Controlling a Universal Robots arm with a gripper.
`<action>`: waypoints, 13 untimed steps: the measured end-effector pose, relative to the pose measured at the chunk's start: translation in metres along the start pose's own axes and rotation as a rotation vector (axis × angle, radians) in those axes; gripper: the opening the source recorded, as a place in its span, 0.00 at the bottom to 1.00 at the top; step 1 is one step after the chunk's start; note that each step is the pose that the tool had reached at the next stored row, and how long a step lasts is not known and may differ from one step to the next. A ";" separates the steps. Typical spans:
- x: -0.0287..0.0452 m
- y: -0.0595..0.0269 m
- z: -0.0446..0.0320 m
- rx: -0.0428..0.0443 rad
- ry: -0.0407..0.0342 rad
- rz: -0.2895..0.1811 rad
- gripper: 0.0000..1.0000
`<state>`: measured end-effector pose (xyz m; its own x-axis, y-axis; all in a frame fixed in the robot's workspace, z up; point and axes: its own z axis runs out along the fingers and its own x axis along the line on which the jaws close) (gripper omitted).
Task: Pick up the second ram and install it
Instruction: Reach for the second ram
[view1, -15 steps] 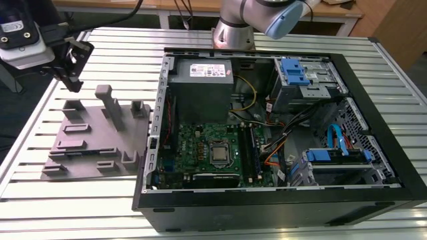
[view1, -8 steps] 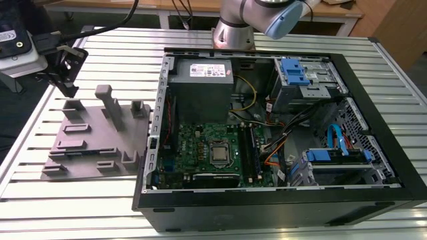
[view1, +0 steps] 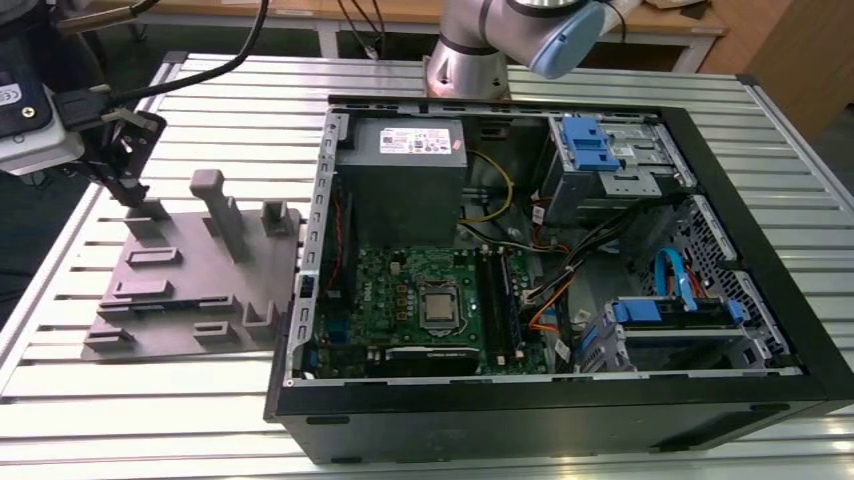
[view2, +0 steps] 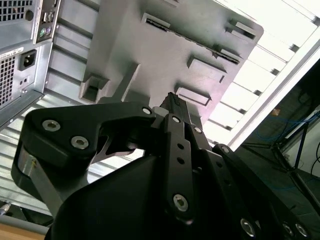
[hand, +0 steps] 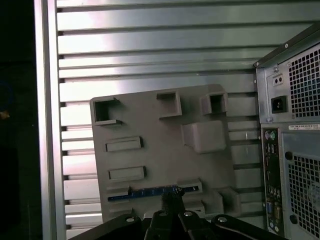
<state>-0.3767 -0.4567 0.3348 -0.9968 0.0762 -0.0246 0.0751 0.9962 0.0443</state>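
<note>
Gripper (hand: 172, 200) pinched shut on nothing, second ram (hand: 140, 194) directly beneath it; ram stands edge-up in fixture plate (hand: 165, 160) slot, i.e. presented for vert. pickup.

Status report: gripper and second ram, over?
Gripper at grey fixture plate. Second ram on edge in a plate slot, right by gripper. No obstacle seen.

The fixture plate (hand: 160, 130) is matt grey plastic; the desk (view1: 174, 400), ribbed bright metal; the gripper (view2: 173, 102), matt black.
</note>
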 end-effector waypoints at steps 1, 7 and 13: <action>0.0013 -0.0006 0.0014 0.0000 0.0000 0.000 0.11; 0.0078 -0.0034 0.0115 0.0000 0.0001 0.000 0.11; 0.0150 -0.0051 0.0220 0.0001 0.0000 0.000 0.11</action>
<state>-0.3914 -0.4597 0.3123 -0.9968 0.0762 -0.0246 0.0751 0.9962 0.0443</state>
